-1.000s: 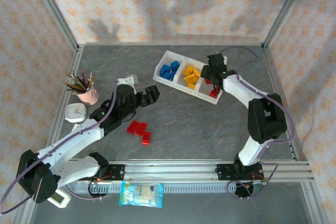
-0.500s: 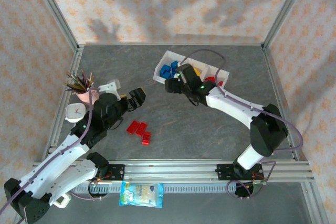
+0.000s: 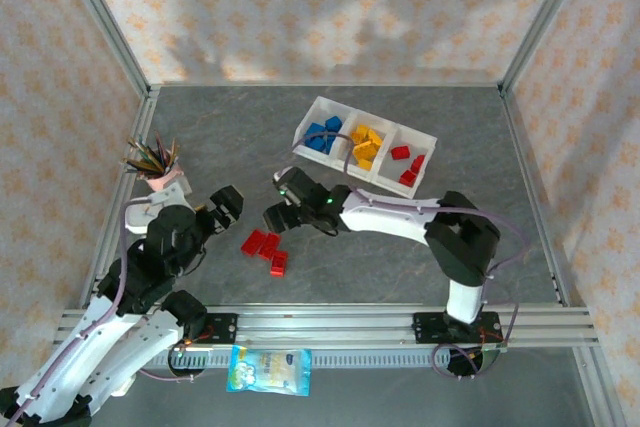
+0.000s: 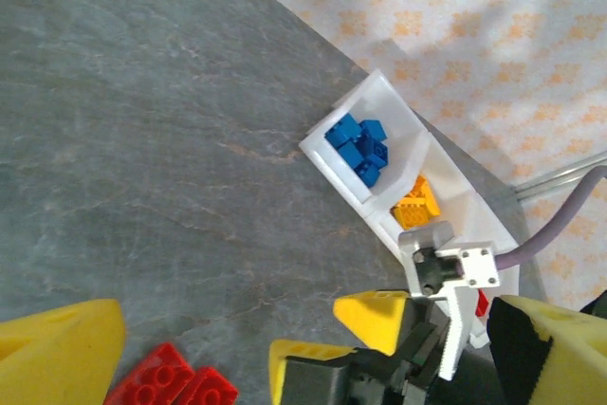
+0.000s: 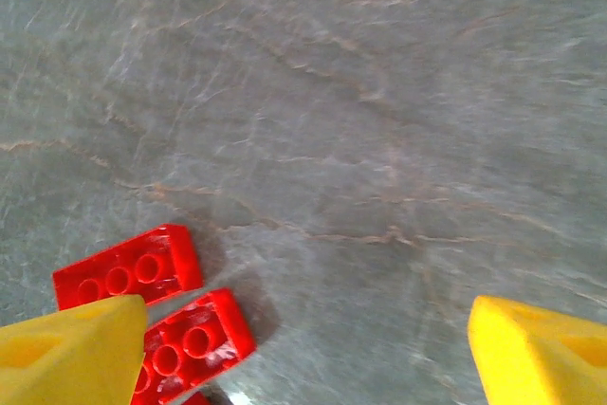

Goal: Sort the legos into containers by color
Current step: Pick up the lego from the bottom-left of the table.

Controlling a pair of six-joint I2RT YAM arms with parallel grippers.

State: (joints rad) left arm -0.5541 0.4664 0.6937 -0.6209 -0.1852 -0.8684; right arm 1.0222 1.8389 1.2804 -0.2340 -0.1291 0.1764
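I am looking at a small cluster of red legos (image 3: 265,247) lying loose on the desk (image 3: 420,237), well apart from the tray (image 3: 318,104), which is holding blue in 1 end compartment, yellow in the middle and red in the far end. The right end effector (image 5: 305,346) is hanging just above the cluster with its jaws standing wide and nothing between them. In its wrist view 2 red bricks are sitting by 1 fingertip (image 5: 71,343). I am judging these bricks to be light, hard and stiff, with smooth sides that are likely to skid on the stone-like surface. I am therefore planning to pinch 1 across its flat long sides, not over the studs. The bricks are lying almost against each other, so a finger coming down is risking a nudge to the neighbour. The left end effector (image 3: 225,205) is hovering just beside the cluster on the other side, jaws also wide and empty, and I am treating it as the main thing in the way. The cup (image 3: 165,182) of pencils and the packet (image 3: 268,369) are sitting well clear.
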